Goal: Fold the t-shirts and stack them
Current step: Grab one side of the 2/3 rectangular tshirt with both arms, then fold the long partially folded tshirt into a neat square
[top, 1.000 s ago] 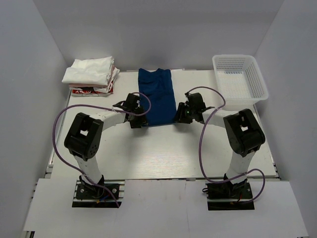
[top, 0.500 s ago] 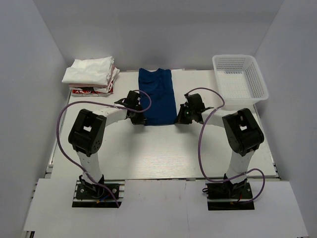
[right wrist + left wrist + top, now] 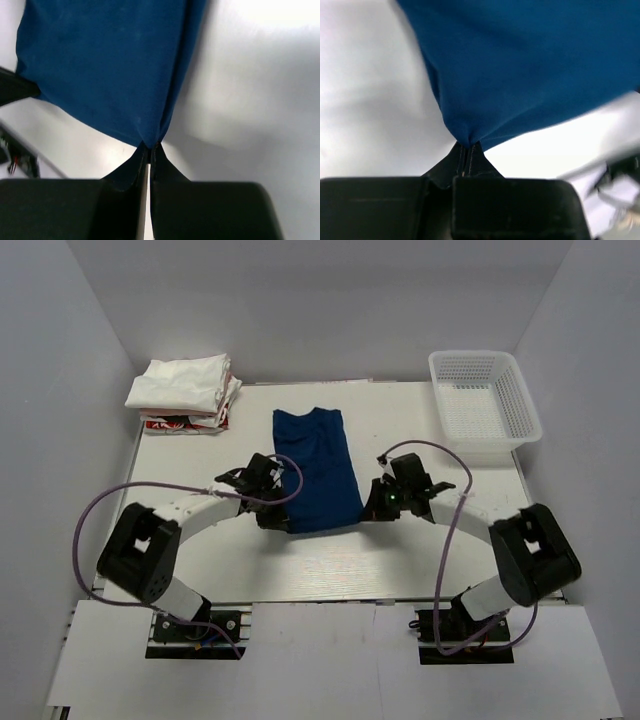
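Both outstretched, left hand (image 3: 469, 149) and right hand (image 3: 149, 148) pinch navy t-shirt (image 3: 318, 465).

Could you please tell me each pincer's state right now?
Left pincer: shut on the blue shirt.
Right pincer: shut on the same shirt.

Left arm (image 3: 190, 512) and right arm (image 3: 470, 512) reach forward and low, elbows outward. Left gripper (image 3: 280, 524) and right gripper (image 3: 370, 508) face each other, jaws pressed together. Each pinches a navy t-shirt (image 3: 318, 465) corner at its fingertips.

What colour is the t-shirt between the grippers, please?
The t-shirt is navy blue, clearest in top external.
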You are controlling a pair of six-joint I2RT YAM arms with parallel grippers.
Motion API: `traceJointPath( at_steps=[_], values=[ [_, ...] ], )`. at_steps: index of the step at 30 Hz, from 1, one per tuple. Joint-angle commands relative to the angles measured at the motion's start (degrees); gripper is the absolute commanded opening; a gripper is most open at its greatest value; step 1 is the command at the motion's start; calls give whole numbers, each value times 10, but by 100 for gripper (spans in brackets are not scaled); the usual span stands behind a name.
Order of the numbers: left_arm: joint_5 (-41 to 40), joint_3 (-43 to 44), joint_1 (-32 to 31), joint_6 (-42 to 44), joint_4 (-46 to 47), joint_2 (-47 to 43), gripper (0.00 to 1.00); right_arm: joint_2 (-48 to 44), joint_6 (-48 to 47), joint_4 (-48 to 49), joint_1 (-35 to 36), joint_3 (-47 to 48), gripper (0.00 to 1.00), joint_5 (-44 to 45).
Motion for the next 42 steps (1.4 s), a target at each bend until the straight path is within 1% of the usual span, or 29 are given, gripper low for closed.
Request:
traceJointPath(
  at_steps=[1, 3, 4, 6, 7, 10, 11, 14, 17, 19, 21, 22, 23, 25, 26, 27, 30, 32, 33, 35, 39, 40, 41, 42],
  values=[
    [71, -15, -10, 33, -45, -105, 0, -78, -10, -51, 12, -31, 0, -54],
    [77, -7, -16, 33, -65, -144, 0, -117, -16, -63, 16, -29, 0, -54],
    [77, -2, -22, 33, -65, -182, 0, -156, -19, -69, 19, -24, 0, -53],
    [63, 13, -22, 33, -74, -215, 0, -182, -17, -73, 22, -15, 0, -41],
    [56, 13, -22, 33, -74, -227, 0, -212, -19, -73, 23, -4, 0, -38],
    [49, 29, -22, 33, -68, -252, 0, -244, -25, -76, 22, 26, 0, -16],
    [43, 36, -22, 27, -58, -258, 0, -253, -24, -61, 20, 30, 0, -7],
    [7, 54, -22, 9, -41, -258, 0, -246, -19, -51, 19, 61, 0, 9],
    [-35, 67, -16, -12, -24, -258, 0, -209, -6, -51, 18, 101, 0, 25],
    [-78, 79, -8, -23, -14, -252, 0, -194, 3, -51, 16, 134, 0, 41],
    [-120, 109, -8, -29, -25, -219, 0, -164, 16, -44, 13, 149, 0, 52],
    [-135, 123, -8, -29, -53, -206, 0, -154, 19, -43, 8, 165, 0, 53],
    [-167, 156, -8, -36, -71, -190, 0, -139, 26, -44, 5, 185, 0, 55],
    [-196, 190, -8, -47, -113, -143, 0, -101, 28, -53, -2, 214, 0, 61],
    [-211, 211, -8, -47, -113, -131, 0, -92, 29, -53, -2, 224, 0, 60],
    [-211, 218, -8, -47, -113, -119, 0, -76, 28, -53, -8, 250, 0, 55],
    [-224, 249, 5, -41, -99, -71, 0, -28, 30, -59, -17, 288, 0, 60],
    [-244, 289, 11, -41, -108, -31, 0, -13, 31, -63, -26, 304, 0, 65],
    [-244, 300, 17, -35, -113, -17, 0, 15, 27, -63, -28, 331, 0, 62],
    [-249, 331, 24, -21, -113, 17, 0, 35, 21, -78, -37, 359, 0, 55],
    [-243, 386, 47, -16, -120, 70, 0, 96, 17, -81, -45, 406, 0, 44],
    [-243, 407, 47, -16, -127, 94, 0, 121, 10, -80, -60, 414, 0, 37],
    [-238, 425, 61, -11, -127, 106, 0, 129, 9, -79, -52, 431, 0, 27],
    [-238, 434, 61, -11, -132, 117, 0, 138, 4, -77, -52, 446, 0, 25]
  ],
)
